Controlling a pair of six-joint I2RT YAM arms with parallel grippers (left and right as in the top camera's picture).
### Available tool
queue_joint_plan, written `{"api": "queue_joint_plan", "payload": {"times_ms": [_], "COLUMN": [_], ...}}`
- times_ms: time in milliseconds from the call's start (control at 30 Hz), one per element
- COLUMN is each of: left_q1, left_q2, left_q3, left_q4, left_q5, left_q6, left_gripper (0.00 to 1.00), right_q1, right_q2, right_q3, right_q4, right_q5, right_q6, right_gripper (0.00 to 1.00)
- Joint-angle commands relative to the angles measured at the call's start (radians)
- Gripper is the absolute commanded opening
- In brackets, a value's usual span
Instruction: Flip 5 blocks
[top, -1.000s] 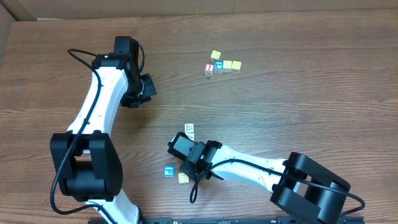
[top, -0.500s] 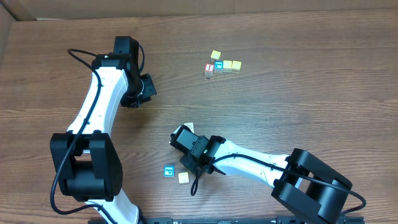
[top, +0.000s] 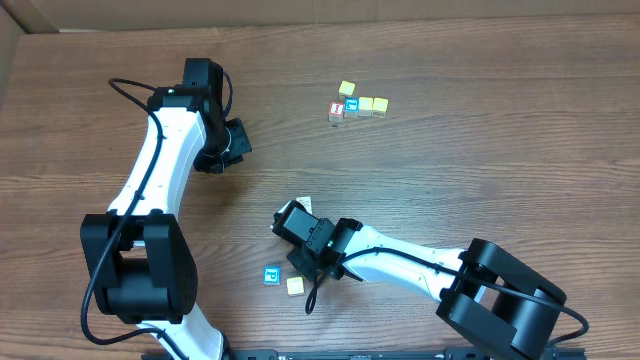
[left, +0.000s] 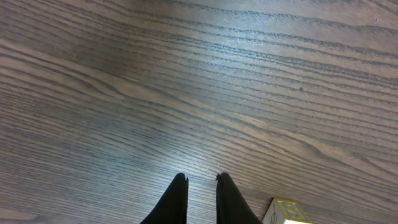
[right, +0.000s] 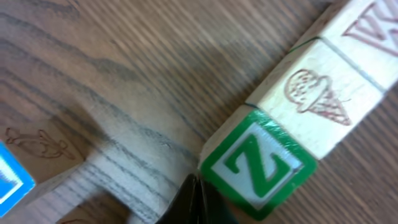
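Right wrist view, close over the worktop (right: 124, 74): shows the green Z block (right: 258, 165) letter up, ending a diagonal row and touching the ice-cream block (right: 317, 102), with a red-lettered block (right: 373, 25) touching beyond that. Shows the right tool (right: 194, 198) pressed together into one dark wedge, gripping nothing, tip just beside the Z block's near corner; cannot tell whether touching. Likely closed that way to act as a pusher, better suited than a pinch to tipping so small a cube over its edge. Places the teal block (right: 11, 180) apart from the Z block, on the side away from the row. Overhead, hides the Z block beneath the right wrist, leaving only the row's far end peeking out, the teal block and the pale yellow block (top: 295, 286) near it, and a cluster of spare cubes (top: 356, 104) well apart from it toward the far edge. From the left wrist, finds the left tool (left: 200, 186) drawn almost together with a mere slit, empty, hovering over bare wood well apart from the Z block, probably parked clear of the right arm's work, with a yellowish lettered cube (left: 286, 211) at the frame's lower edge. Cannot judge from here how many flips are done.
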Motion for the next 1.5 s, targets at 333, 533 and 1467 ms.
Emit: {"api": "queue_joint_plan", "payload": {"times_ms": [333, 533, 1467], "left_q1": [0.108, 0.169, 0.173], "left_q2": [0.011, 0.011, 0.011], "left_q3": [0.013, 0.013, 0.013], "left_q4": [-0.006, -0.010, -0.015], "left_q5": [-0.006, 0.031, 0.005], "left_q6": [-0.031, -0.034, -0.032], "left_gripper": [0.05, 0.22, 0.55], "right_q1": [-0.001, 0.023, 0.107], "right_q2": [-0.089, -0.061, -0.042], "right_q3": [0.375, 0.367, 0.139], "right_q4": [-0.262, -0.262, -0.353], "right_q5": [-0.149, -0.103, -0.089], "right_q6": [0.180, 0.257, 0.690], "right_gripper": [0.04, 0.19, 0.68]}}
